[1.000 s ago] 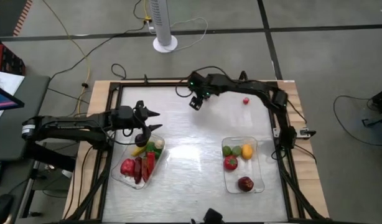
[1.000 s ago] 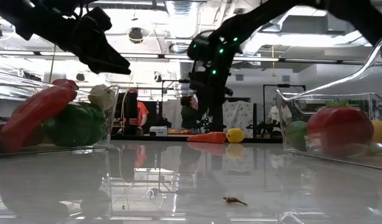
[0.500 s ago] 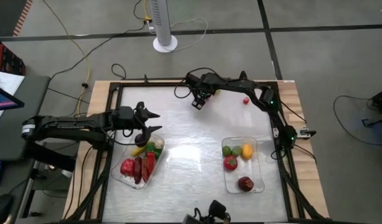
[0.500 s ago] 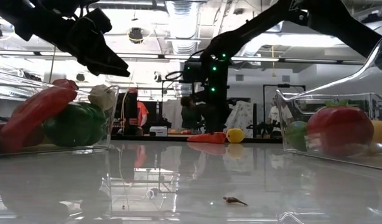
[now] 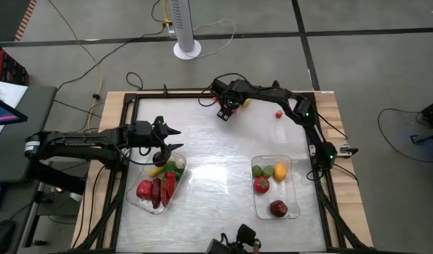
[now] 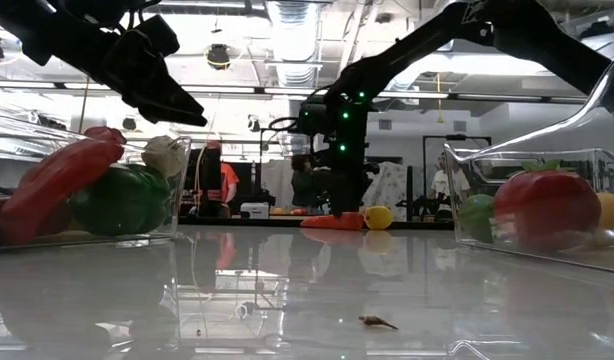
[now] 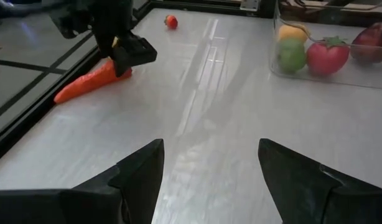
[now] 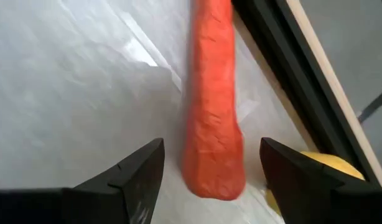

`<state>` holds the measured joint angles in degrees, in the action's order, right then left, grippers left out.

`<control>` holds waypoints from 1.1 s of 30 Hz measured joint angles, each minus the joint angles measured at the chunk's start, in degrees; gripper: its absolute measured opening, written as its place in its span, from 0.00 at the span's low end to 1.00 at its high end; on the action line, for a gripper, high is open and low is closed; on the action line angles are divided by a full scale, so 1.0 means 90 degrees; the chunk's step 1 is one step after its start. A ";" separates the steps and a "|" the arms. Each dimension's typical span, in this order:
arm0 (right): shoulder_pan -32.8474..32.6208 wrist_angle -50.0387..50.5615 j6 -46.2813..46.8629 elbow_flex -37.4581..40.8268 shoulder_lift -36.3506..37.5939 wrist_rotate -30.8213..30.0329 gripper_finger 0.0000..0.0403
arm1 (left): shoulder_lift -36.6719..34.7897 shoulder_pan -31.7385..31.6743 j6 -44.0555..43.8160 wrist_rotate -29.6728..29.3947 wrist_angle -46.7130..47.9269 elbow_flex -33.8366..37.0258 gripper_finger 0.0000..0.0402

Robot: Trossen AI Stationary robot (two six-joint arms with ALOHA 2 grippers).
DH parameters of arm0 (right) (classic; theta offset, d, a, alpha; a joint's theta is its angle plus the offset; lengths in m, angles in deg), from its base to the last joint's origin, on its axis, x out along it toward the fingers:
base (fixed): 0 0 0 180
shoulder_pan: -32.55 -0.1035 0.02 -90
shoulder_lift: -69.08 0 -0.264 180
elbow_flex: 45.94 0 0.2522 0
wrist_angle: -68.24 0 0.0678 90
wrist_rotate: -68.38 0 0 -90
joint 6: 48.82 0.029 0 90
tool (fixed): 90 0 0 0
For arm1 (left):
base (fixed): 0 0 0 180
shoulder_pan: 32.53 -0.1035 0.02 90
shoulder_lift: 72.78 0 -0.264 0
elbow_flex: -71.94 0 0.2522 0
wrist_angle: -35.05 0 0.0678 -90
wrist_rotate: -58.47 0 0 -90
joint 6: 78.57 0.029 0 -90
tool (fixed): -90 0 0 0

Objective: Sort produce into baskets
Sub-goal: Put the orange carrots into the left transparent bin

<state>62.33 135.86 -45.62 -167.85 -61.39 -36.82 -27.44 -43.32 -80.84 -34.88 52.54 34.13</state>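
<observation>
Orange carrot (image 8: 213, 118) lies between the right gripper's (image 8: 206, 168) spread jaws.

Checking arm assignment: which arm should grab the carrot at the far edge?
Right. The right gripper is open and already straddles the carrot beside the table's far frame. The left gripper, also open, hovers over the left tray, well away from it.

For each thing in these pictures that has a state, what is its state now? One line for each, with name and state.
Right end effector: open, fingers on either side of the carrot, not closed on it.
Left end effector: open, empty, by the left tray.
Carrot: lying flat at the table's far edge.
Left tray: holds several pieces.
Right tray: holds five pieces.
Small red piece: loose on the table.
</observation>
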 joint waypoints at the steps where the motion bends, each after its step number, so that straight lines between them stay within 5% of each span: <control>1: -0.0018 -0.0009 -0.0007 -0.0001 0.0002 0.0002 0.72 | 0.0000 0.0000 -0.0002 0.0000 0.0007 0.0000 0.61; 8: -0.0004 0.0043 -0.0027 0.0006 -0.0015 0.0039 0.64 | 0.0000 0.0000 -0.0046 -0.0002 0.0036 0.0000 0.61; 19: -0.0008 0.0052 -0.0153 0.0006 -0.0010 0.0378 0.33 | 0.0000 0.0000 -0.0066 -0.0004 0.0239 -0.0002 0.61; 33: -0.0118 0.0299 -0.0213 -0.0038 0.0066 0.0586 0.32 | -0.0002 0.0000 -0.0066 -0.0005 0.0219 -0.0002 0.61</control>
<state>61.26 138.55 -47.53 -168.20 -60.80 -31.55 -27.46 -43.32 -81.43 -34.92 54.51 34.11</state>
